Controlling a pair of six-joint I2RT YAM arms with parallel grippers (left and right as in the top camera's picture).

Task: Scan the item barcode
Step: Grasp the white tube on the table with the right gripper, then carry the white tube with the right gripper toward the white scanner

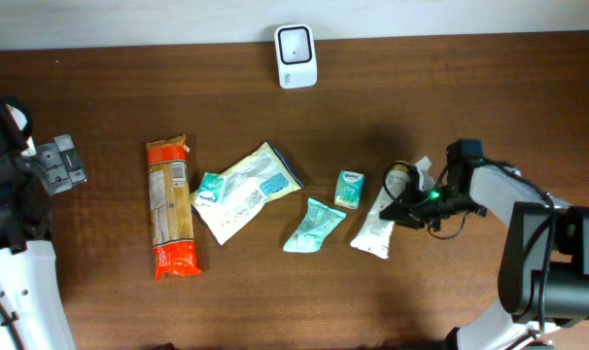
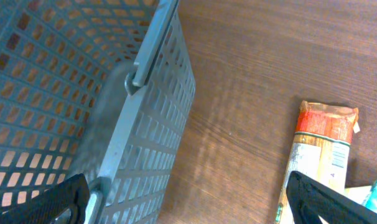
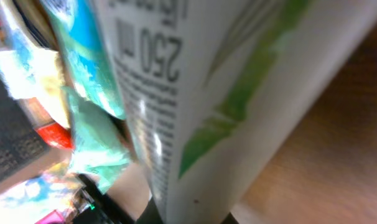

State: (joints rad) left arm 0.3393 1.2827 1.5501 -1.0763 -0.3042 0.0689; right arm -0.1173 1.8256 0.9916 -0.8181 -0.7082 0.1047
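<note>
Currently stretched low and nearly level across the tabletop (image 1: 469, 97), to the right of the white scanner (image 1: 295, 55) and nearer the robot, with the right pincer (image 1: 408, 206) shut and empty at the upper end of the white pouch (image 1: 374, 228), green-marked with black print, just beside small teal packets (image 1: 314, 226). Held back far left of the scanner, with the left pincer (image 2: 188, 208) spread wide open above a grey mesh basket (image 2: 64, 93).

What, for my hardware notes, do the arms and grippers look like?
Both arms pair white shells with black joints: the left arm, the right arm. The right arm carries looped black cables and a green light near its wrist. The left gripper has black, flat, angular fingers.
</note>
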